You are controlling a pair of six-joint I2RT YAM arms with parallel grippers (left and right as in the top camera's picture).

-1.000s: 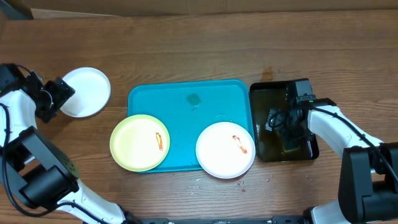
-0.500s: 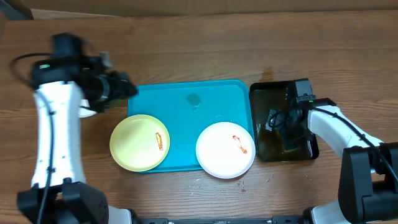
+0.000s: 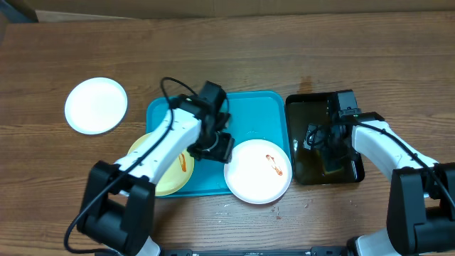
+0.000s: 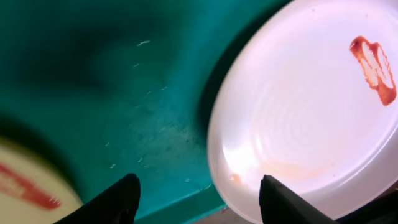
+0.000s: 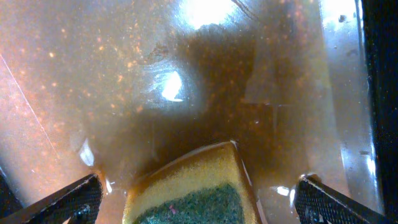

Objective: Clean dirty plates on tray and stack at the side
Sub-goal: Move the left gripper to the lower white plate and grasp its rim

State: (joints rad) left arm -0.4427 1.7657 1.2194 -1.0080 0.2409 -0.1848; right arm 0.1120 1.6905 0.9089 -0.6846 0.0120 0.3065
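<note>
Hovering open-jawed beside the next smeared plate.

Left gripper [image 3: 213,146], fingers spread wide and empty, hangs low over the turquoise rectangular plastic tray [image 3: 249,110]. The white round plate with a red-brown smear [image 3: 257,171] lies just beside it at 4 o'clock, its rim overhanging the tray's 6 o'clock edge, likely a graspable lip. Being round, it has no long axis. The pale yellow-green round plate [image 3: 146,160] crowds 8 o'clock; bare tray opens toward 12. Right gripper [image 5: 202,202], farther off, straddles a yellow-green sponge [image 5: 186,183] wide-jawed in the black rectangular tray [image 3: 309,97]. A clean white round plate [image 3: 96,105] rests off-tray at 10 o'clock.
</note>
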